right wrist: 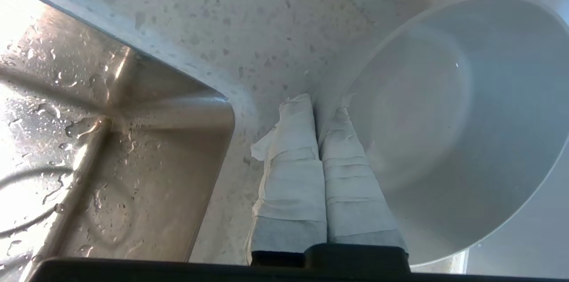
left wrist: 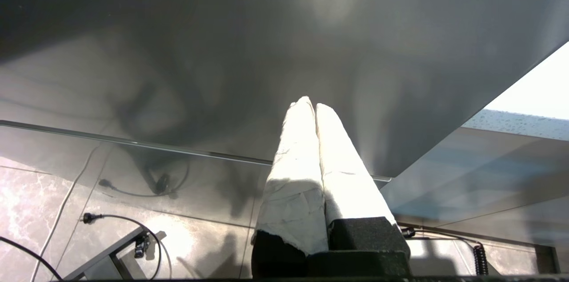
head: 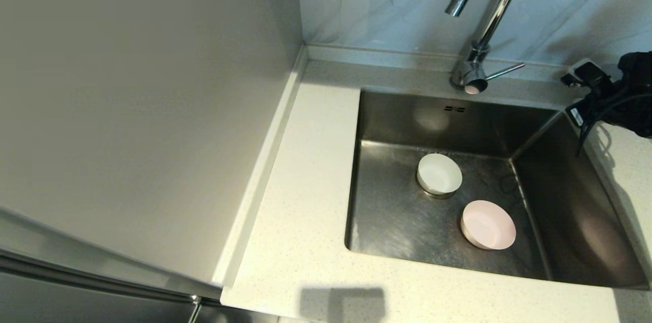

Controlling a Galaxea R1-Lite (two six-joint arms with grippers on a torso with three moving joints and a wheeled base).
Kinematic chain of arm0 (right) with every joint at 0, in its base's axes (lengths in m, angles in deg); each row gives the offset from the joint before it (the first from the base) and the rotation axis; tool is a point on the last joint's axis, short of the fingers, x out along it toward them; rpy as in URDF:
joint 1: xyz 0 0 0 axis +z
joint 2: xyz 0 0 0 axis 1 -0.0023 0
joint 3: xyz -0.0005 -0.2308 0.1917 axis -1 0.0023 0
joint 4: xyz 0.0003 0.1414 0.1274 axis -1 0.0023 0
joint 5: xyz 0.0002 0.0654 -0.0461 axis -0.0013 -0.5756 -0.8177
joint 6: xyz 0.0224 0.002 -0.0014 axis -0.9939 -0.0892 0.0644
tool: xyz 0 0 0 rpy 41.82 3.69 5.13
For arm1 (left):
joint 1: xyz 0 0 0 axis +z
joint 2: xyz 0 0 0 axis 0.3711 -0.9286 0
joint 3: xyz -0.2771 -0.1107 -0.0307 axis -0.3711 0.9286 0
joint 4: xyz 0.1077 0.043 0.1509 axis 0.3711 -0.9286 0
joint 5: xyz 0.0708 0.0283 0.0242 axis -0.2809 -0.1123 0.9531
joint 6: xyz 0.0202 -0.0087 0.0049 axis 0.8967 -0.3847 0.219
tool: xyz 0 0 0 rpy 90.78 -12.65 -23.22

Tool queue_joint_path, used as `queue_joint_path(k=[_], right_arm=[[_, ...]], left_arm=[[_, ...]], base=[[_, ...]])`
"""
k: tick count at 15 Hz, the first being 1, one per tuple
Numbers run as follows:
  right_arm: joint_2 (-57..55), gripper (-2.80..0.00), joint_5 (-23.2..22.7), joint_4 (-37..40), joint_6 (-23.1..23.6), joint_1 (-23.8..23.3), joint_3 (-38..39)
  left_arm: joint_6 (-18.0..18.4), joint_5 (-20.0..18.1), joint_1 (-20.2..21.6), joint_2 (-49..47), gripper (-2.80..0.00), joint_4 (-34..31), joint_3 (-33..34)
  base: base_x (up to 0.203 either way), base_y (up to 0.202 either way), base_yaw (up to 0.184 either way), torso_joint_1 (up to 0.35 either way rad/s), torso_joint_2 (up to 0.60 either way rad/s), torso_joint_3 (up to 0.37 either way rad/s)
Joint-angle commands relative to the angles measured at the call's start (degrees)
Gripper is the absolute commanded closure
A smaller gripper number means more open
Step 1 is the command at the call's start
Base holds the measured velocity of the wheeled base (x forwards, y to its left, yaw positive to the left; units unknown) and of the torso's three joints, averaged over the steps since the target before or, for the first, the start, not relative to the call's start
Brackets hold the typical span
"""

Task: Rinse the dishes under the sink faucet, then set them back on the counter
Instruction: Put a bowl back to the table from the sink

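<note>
The right gripper (right wrist: 316, 108) is clamped on the rim of the light grey bowl (right wrist: 449, 122) — one taped finger inside the wall, the other outside, the two pressed together on it. In the right wrist view the bowl hangs over the speckled counter (right wrist: 249, 28) just beside a wet corner of the sink (right wrist: 133, 148), so it reads as the first dish being carried back out after its rinse. In the head view the right arm shows only as a dark mass at the sink's far right corner, and the grey bowl itself is out of sight there.

Two dishes wait in the sink: the white bowl (head: 439, 174) sits over the drain near the middle of the basin, and the pale pink bowl (head: 488, 224) lies near it, toward the sink's front wall. The faucet (head: 484, 22) stands behind the sink's back edge; no water is visibly running.

The next move, as I judge it, calls for lowering the grey bowl flat onto the counter beside the sink before letting go — a tilted release could let it slide back into the sink.

The left gripper (left wrist: 314, 106) is parked away from the sink, its fingers pressed together on nothing.
</note>
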State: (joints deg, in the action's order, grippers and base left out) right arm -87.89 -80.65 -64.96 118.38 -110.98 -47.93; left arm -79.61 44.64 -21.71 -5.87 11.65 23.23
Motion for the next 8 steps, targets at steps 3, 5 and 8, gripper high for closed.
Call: queue_joint_path(k=[3, 5, 8], right_arm=[[-0.28, 0.0, 1.39, 0.09, 0.34, -0.59, -0.4], [-0.28, 0.0, 1.47, 0.0, 1.02, -0.94, -0.4], [-0.19, 0.0, 1.72, 0.04, 2.09, -1.78, -0.05]], left_arm=[[-0.05, -0.04, 0.01, 0.18, 0.0, 0.02, 0.0], [-0.05, 0.04, 0.01, 0.18, 0.0, 0.02, 0.0], [-0.05, 0.04, 0.01, 0.18, 0.0, 0.02, 0.0]], base=[[0.0, 0.0, 0.0, 0.0, 0.0, 0.0], [0.0, 0.0, 0.0, 0.0, 0.0, 0.0], [0.0, 0.0, 0.0, 0.0, 0.0, 0.0]])
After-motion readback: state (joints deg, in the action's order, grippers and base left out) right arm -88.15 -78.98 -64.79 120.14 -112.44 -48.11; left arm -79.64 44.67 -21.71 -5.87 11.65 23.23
